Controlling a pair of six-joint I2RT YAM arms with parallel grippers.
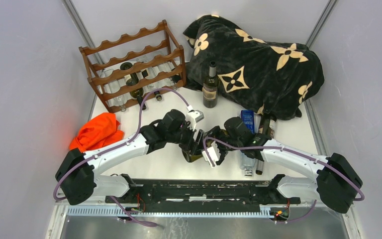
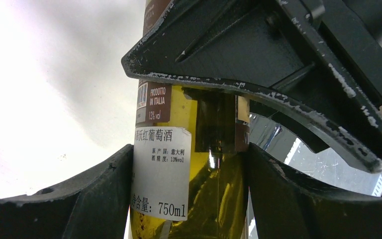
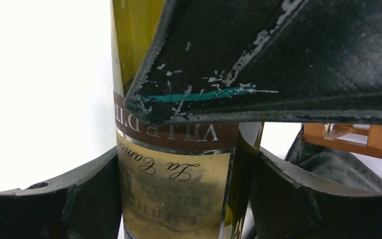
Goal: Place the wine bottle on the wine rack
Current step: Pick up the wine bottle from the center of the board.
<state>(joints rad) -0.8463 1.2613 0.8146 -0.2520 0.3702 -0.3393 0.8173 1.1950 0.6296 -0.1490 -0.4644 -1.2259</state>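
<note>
The wine bottle (image 1: 193,157), olive-green glass with paper labels, is at the table's near middle between my two arms. My left gripper (image 1: 195,144) is shut on it; in the left wrist view both fingers press the sides of the bottle (image 2: 189,174) at its white back label. My right gripper (image 1: 207,150) meets it from the other side, and in the right wrist view its fingers touch both sides of the bottle (image 3: 174,189) at the beige front label. The wine rack (image 1: 134,64), dark reddish-brown with wavy rails, stands at the far left and holds several bottles.
A black flowered blanket (image 1: 258,64) is heaped at the far right, with an upright dark bottle (image 1: 210,85) in front of it. An orange cloth (image 1: 97,130) lies at the left edge. A clear bottle with a blue label (image 1: 247,119) and other lying bottles (image 1: 264,128) sit under my right arm.
</note>
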